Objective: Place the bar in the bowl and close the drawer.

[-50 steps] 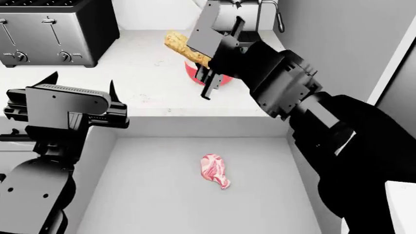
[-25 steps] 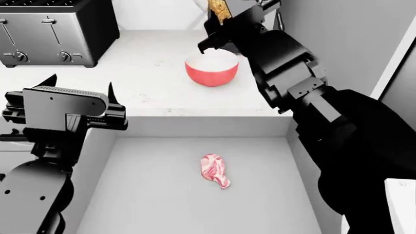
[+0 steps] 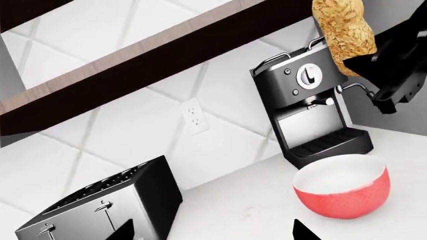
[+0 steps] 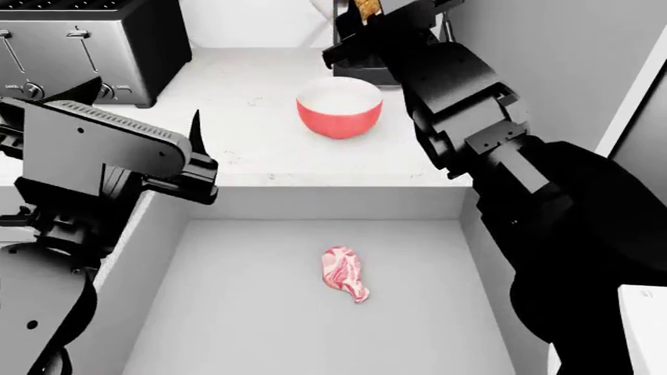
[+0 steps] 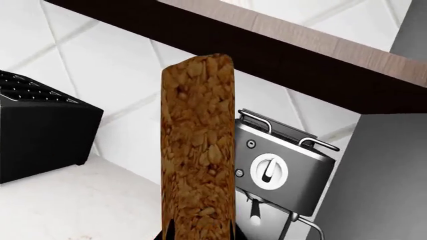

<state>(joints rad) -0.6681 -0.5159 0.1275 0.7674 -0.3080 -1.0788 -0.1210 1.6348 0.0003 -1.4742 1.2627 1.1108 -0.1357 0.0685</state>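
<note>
1. So we see the right gripper [image 4: 367, 17] clamped on the bar [image 5: 198, 150], held upright above the counter [image 4: 240, 125], behind the bowl [image 4: 340, 107].
2. Left gripper [image 4: 146, 148] spread wide w/ nothing in it, over the drawer [image 4: 208, 312] edge.
3. Drawer open, w/ a meat piece [image 4: 344, 273] inside.
</note>
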